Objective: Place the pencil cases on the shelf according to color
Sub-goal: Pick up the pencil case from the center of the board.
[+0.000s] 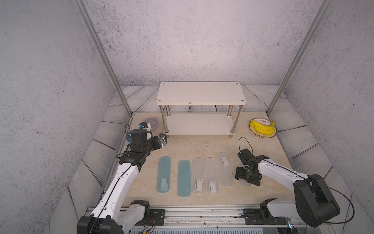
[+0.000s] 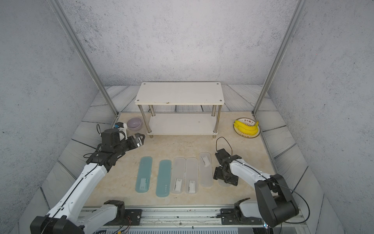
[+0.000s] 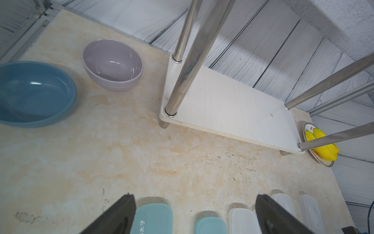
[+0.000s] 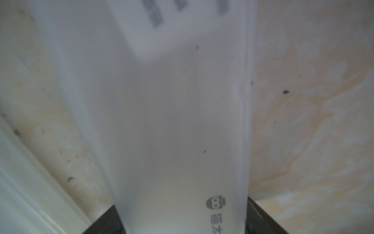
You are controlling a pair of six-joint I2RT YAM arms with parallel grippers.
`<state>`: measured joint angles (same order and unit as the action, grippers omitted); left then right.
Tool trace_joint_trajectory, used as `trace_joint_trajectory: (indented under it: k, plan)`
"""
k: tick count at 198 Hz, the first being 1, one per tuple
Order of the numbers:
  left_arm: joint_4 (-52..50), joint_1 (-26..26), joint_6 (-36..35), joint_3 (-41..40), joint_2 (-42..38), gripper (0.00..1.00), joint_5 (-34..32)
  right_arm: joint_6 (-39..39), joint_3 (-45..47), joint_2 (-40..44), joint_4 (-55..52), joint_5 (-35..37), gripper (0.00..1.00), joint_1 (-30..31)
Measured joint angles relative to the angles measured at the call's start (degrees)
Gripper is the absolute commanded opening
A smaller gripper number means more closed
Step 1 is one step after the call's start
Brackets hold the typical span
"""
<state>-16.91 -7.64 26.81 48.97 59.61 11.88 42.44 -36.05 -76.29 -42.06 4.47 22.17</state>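
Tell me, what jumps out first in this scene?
Six long flat cases lie in a row on the table, two teal ones and four frosted ones. The right gripper straddles the frosted case at the row's end, and the white two-level shelf behind is bare. Bright yellow bananas sit on a plate at the far right.

The shelf (image 1: 201,94) stands mid-frame. The pencil cases (image 1: 210,174) lie in a row below it. A bowl (image 1: 150,122) sits left, bananas (image 1: 263,127) right
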Motion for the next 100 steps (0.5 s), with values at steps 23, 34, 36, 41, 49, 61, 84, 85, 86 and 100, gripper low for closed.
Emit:
trace_joint_trajectory:
  k: [23,34,36,41,49,61,84,85,86,100]
  plan:
    - [0.02,0.0,0.04,0.0,0.0,0.99,-0.02,0.07,-0.96,-1.11,-0.59,0.46,0.79,0.68]
    - [0.02,0.0,0.04,0.0,0.0,0.99,-0.04,0.09,-1.42,-1.57,-1.03,0.76,0.75,1.05]
    - [0.02,0.0,0.04,0.0,0.0,0.99,-0.04,0.09,-1.49,-1.64,-1.05,0.83,0.74,1.11]
    - [0.02,0.0,0.04,0.0,0.0,0.99,-0.04,0.11,-1.6,-1.73,-1.16,1.01,0.71,1.25]
    - [0.02,0.0,0.04,0.0,0.0,0.99,-0.04,0.17,-1.68,-1.84,-1.27,1.22,0.68,1.42]
    - [0.02,0.0,0.02,0.0,0.0,0.99,-0.04,0.26,-1.7,-1.81,-1.29,1.44,0.63,1.6]
    - [0.0,0.0,0.02,0.0,0.0,0.99,-0.04,0.44,-1.27,-1.2,-0.98,1.7,0.58,1.73]
    - [0.0,0.0,0.02,0.0,0.0,0.99,-0.04,0.44,-1.22,-1.16,-0.96,1.7,0.58,1.73]
    - [0.0,0.0,0.02,0.0,0.0,0.99,-0.04,0.44,-1.18,-1.05,-0.92,1.7,0.58,1.73]
    - [0.0,0.0,0.0,0.0,0.0,0.99,-0.04,0.48,-0.68,-0.2,-0.96,1.86,0.58,1.73]
